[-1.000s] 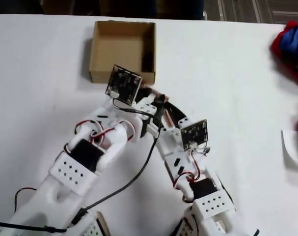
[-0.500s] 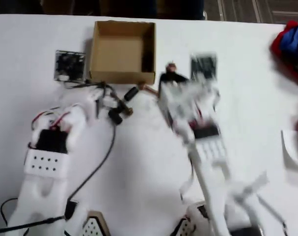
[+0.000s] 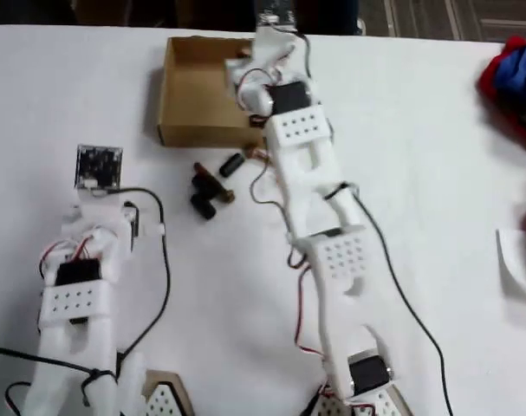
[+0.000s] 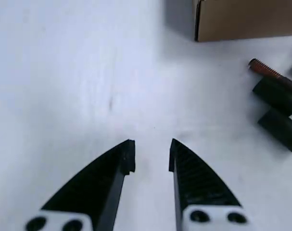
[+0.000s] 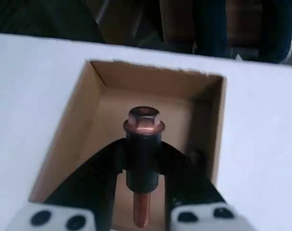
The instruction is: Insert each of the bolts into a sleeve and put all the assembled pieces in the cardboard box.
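White tabletop (image 4: 64,86) lies under my left tool (image 4: 151,156), which hangs low toward the near left corner. Its jaws stand a narrow gap apart with nothing between them. Farther in, off to that tool's right, the loose pieces lie together on the tabletop. Two dark loose sleeves (image 4: 279,126) rest side by side, and a coppery loose bolt (image 4: 263,69) touches one of them. I cannot tell whether it is seated in that sleeve. They lie between my left tool and the box, so my left arm is the nearer one for them.

Beyond them the cardboard box (image 3: 206,136) stands open near the far edge, left of the middle. My right arm stretches out across the tabletop to it. My right tool (image 5: 143,148) is clamped on the assembled piece (image 5: 142,175), a bolt pushed through its sleeve. The piece's long axis stands upright, across the tool's own length. Its flanged head (image 5: 144,120) points up, and its threaded end (image 5: 141,211) pokes down toward the box floor. The piece hangs over the box's opening, within the line of the walls. How high it is above the box floor I cannot tell. I judge that only the release is left for this piece. Parting the jaws should let it drop onto its side inside.
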